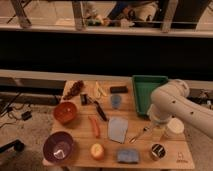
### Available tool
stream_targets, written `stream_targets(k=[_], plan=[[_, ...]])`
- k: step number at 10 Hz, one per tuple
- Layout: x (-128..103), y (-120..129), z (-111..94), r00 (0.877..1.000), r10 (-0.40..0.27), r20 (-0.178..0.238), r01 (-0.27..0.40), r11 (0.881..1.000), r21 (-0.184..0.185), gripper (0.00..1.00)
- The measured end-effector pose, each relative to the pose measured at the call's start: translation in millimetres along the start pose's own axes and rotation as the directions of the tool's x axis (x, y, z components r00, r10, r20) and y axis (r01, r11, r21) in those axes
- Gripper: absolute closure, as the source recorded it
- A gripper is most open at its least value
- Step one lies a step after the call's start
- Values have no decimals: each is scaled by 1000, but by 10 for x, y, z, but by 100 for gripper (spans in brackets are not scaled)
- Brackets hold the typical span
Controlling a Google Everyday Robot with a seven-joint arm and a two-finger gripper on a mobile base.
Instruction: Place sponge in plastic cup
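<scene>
Blue-grey and soft-looking, the sponge (128, 156) is a small rectangular block lying flat near the front edge of the wooden table (80, 159), between an apple (97, 151) and a shiny metal cup (158, 151). The plastic cup (116, 101), light blue and slightly tapered, stands upright mid-table, well apart from the sponge, with a flat pale-blue sheet (118, 129) lying between them. Bare wood lies open around the cup and just left of the sponge. A white arm (172, 102) hangs over the table's right side, covering a corner of the green tray (149, 86) and part of a cream-white cup (175, 127), and is cut off at the right border. The gripper (157, 122) sits at the arm's low end beside the spoon (140, 134); whether it is clenched or released cannot be told.
</scene>
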Motion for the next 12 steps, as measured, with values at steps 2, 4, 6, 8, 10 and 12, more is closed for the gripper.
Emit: stream_targets(k=[2,4,6,8,10,12], plan=[[-78,94,21,999,-47,19,47,999,6,20],[-151,214,37,992,-122,37,119,990,80,20],[-231,360,68,978,-205,41,197,968,153,20],[-282,383,138,977,-209,45,202,971,129,20],[-329,397,207,986,-157,51,155,987,48,20],[-381,424,235,991,-118,55,120,993,-17,20]])
